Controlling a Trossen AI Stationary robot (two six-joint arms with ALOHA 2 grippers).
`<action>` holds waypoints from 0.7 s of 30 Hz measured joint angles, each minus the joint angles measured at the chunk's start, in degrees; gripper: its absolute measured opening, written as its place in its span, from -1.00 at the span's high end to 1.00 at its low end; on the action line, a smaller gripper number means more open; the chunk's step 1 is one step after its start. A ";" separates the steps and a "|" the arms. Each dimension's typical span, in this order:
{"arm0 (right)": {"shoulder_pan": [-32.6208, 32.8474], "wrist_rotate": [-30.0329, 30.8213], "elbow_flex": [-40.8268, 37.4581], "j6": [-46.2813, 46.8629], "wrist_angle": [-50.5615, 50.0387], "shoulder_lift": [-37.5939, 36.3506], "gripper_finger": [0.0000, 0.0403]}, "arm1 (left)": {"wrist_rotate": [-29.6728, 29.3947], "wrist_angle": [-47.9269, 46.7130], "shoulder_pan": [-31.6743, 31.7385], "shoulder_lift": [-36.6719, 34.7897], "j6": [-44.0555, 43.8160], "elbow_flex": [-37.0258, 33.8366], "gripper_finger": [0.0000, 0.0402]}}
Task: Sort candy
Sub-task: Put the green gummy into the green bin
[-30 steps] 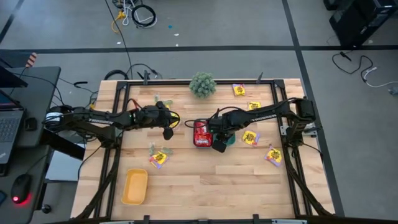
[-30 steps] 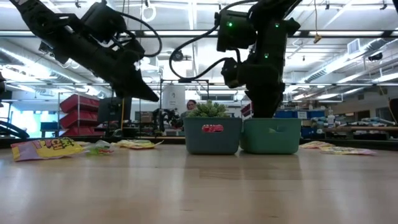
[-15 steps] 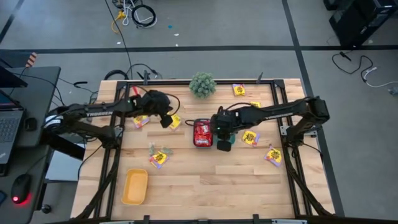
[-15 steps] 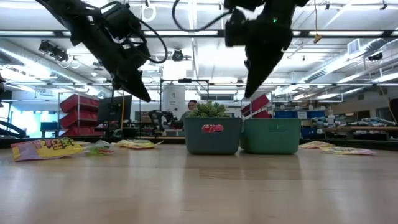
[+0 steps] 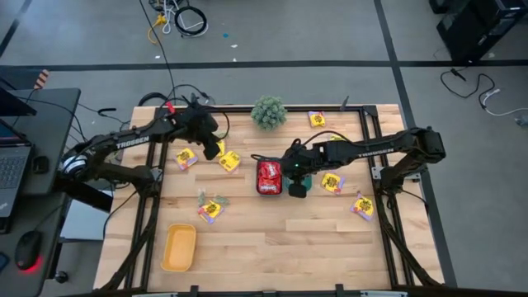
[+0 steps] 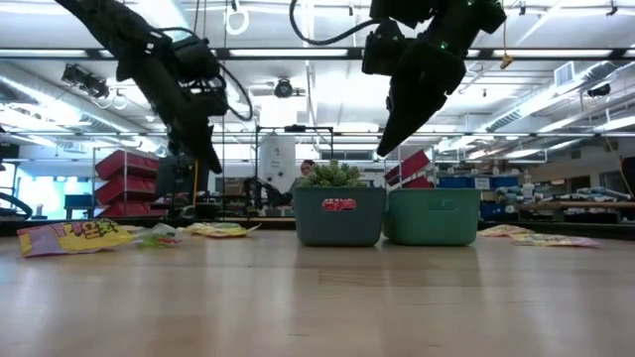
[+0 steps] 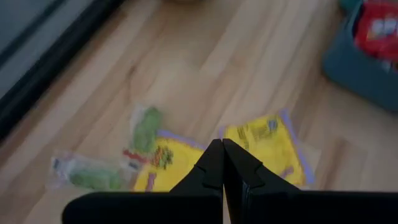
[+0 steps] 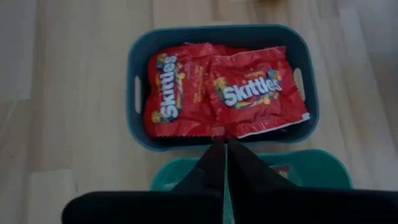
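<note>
Light is bright and even, coming from long ceiling strips (image 6: 298, 52) that show in the low view. Against them both arms read as dark silhouettes there. From above, the wooden table (image 5: 272, 239) is evenly lit, with only soft, short shadows under the arms. The left wrist view is smeared with blur, the yellow packets (image 7: 261, 146) soft and streaked. The right wrist view is sharper: the print on the red packets (image 8: 249, 93) is readable, with slight sheen on the wrappers.
</note>
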 joint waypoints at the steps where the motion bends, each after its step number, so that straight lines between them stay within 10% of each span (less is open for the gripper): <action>1: 0.00 -0.08 -0.10 -0.01 0.13 -0.25 0.96 | 0.58 -0.84 0.52 0.54 0.80 0.00 1.00; 21: 0.00 0.73 -0.13 -1.95 0.92 -2.01 0.93 | -5.95 7.75 2.82 13.51 7.18 0.02 0.19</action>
